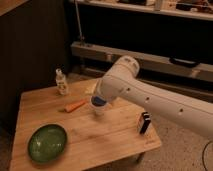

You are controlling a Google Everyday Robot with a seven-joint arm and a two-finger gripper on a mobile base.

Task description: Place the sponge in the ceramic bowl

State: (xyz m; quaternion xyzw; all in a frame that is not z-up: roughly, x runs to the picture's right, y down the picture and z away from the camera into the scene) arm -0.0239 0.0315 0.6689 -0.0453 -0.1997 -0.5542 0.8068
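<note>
No text, brand, number or sign can be read anywhere in this view. The small clear bottle (61,82) at the upper left of the wooden table (115,142) has a pale band that may be a label, but nothing on it is legible. The black-and-white box (144,122) standing near the table's right edge shows no readable print. The white robot arm (150,97) across the middle of the frame carries no visible lettering. Its gripper (91,90), mostly hidden behind the arm at centre frame, bears no markings either.
</note>
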